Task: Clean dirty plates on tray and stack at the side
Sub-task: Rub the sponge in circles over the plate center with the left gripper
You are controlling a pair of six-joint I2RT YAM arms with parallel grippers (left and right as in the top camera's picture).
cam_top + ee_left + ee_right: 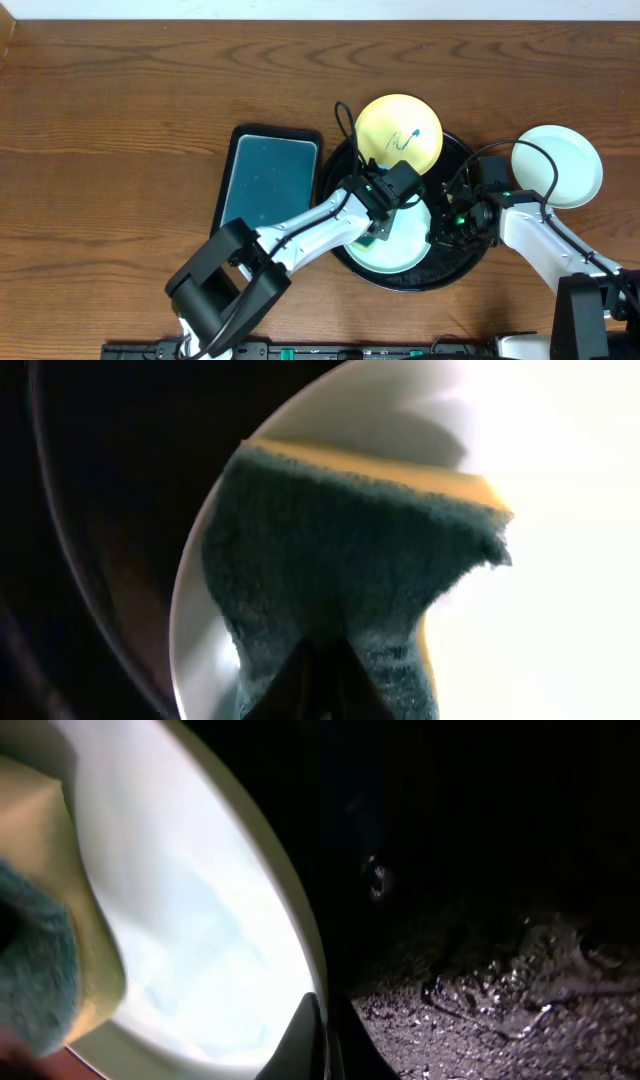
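While the teal tray (268, 185) lies at mid-worktop, your left pincer (377, 233) is clamped on the sponge (350, 580). It presses the foam face onto the mint plate (398, 256) inside the black tray (400, 284), right of centre. The yellow plate (398, 128), scribbled on, leans on the tray's far rim, likely next. Your right pincer (318, 1025) is closed at the mint plate's right rim, probably steadying it; an actual pinch I cannot confirm. The second mint plate (558, 165) sits off-tray toward the right edge, presumably done.
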